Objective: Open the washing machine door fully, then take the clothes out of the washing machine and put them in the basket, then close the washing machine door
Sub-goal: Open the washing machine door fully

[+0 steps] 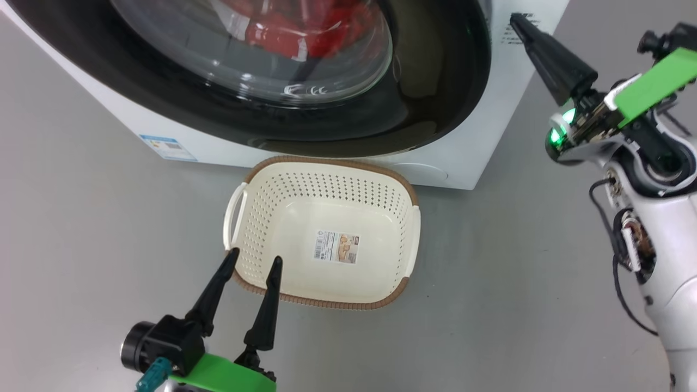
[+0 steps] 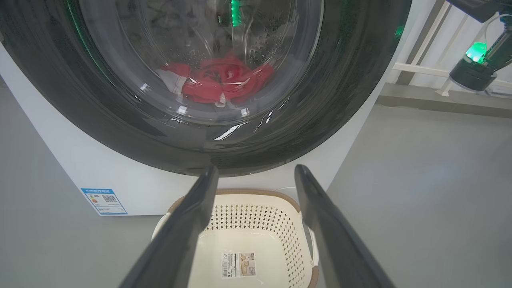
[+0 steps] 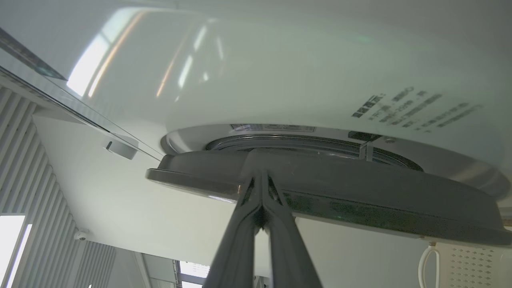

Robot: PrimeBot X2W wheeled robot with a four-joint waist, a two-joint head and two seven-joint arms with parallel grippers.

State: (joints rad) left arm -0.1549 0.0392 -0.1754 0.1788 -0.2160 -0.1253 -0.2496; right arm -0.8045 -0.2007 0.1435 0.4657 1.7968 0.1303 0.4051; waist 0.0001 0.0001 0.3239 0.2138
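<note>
At the right edge of the door (image 1: 435, 81), the right claw (image 1: 516, 20), pressed together, is just short of the rim; smooth tips could slip, letting it swing shut. Left claw (image 1: 256, 256) hangs spread over the basket (image 1: 326, 161); clothes (image 1: 321, 32) behind the glass.

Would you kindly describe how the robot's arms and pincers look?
The left pincer and right pincer each have two long tapering black fingers and a bright green plate. The right arm is glossy white with a green light and black cables.
</note>
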